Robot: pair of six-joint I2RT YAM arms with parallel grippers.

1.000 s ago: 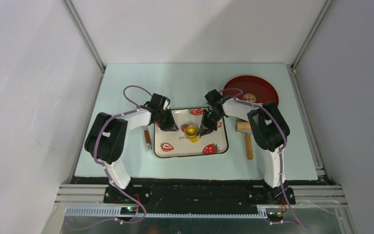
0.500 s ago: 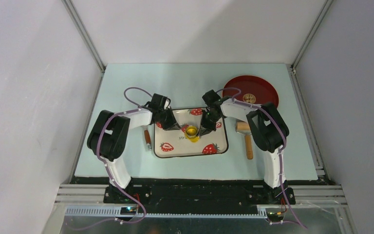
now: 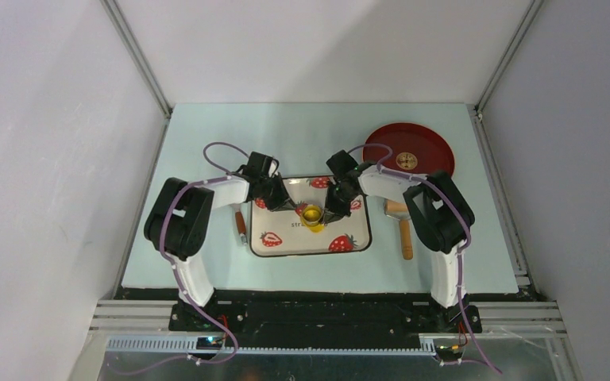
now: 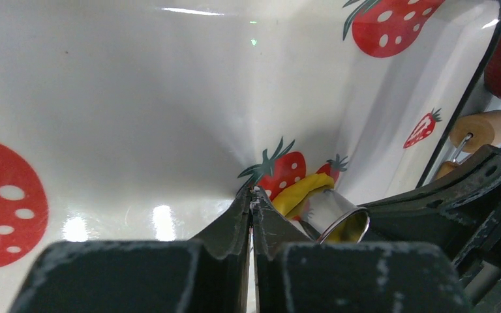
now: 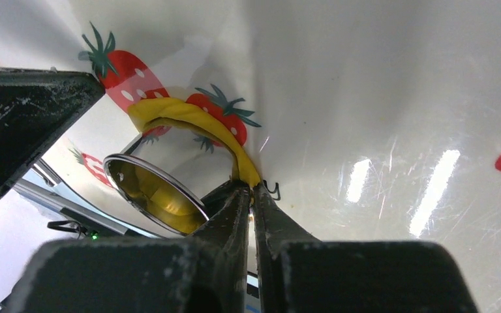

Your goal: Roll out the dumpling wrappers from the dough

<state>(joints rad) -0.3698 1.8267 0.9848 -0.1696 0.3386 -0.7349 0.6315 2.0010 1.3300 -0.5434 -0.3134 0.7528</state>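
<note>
On the strawberry-print tray (image 3: 286, 242) lies the bright yellow dough (image 3: 315, 225), with a small metal ring cutter (image 3: 312, 213) standing on it. My left gripper (image 3: 296, 209) is shut, its tips (image 4: 253, 191) on the tray just left of the dough (image 4: 298, 190) and the cutter (image 4: 336, 218). From the right, my right gripper (image 3: 328, 214) is shut on the dough's raised rim (image 5: 199, 127), with yellow showing at its tips (image 5: 253, 188). Yellow also shows inside the cutter (image 5: 151, 189). A round gold emblem is printed on the red plate (image 3: 429, 143).
A wooden rolling pin (image 3: 403, 226) lies on the table right of the tray, and the red plate is behind it at the back right. Left of the tray lies a small brown-handled tool (image 3: 241, 226). Grey walls close in the mat on both sides.
Both grippers have closed and drawn in toward the cutter from either side. The right gripper now pinches the dough's rim. The cutter has stayed in place.
</note>
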